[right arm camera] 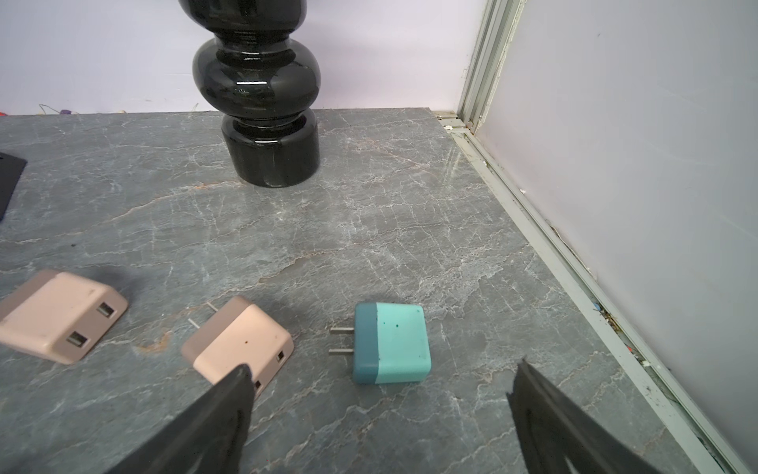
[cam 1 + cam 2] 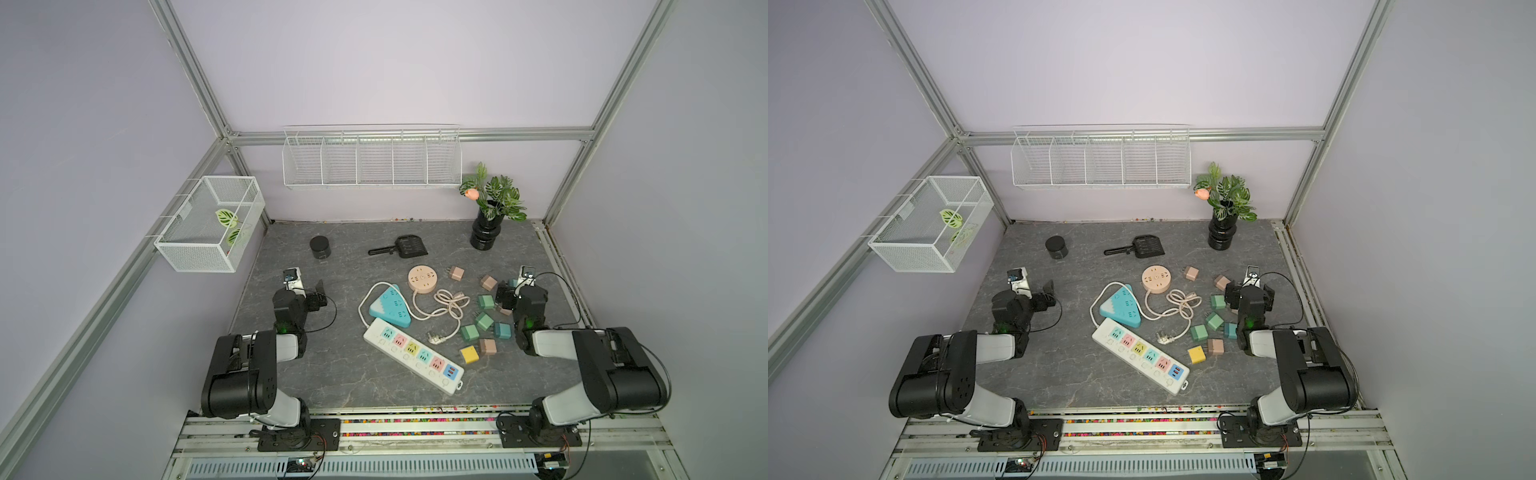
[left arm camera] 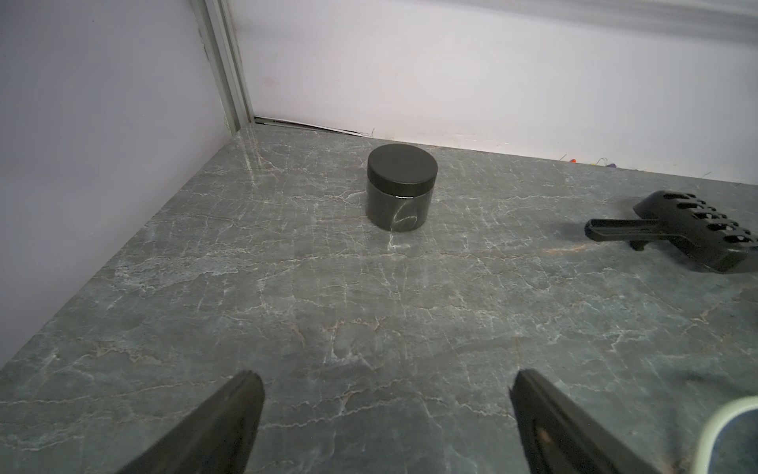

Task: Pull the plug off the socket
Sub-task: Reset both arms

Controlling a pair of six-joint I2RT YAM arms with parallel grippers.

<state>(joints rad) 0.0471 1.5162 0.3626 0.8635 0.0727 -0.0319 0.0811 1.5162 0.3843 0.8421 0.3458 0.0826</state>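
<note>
The left pincer (image 3: 385,383) hovered wide and empty over the grey marbled tabletop (image 3: 369,307). Centrally, the long white power strip with pastel sockets (image 2: 413,357) seemingly carried no plug. The teal cube plug (image 1: 391,342) lay loose before the wide, empty right pincer (image 1: 384,368); likely best: retreat without nudging it.

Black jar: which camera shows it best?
Left wrist view: the jar sits close and unblocked, its lid and glossy side clear. In both top views it is only a small dark cylinder. The right wrist view lacks it.
</note>
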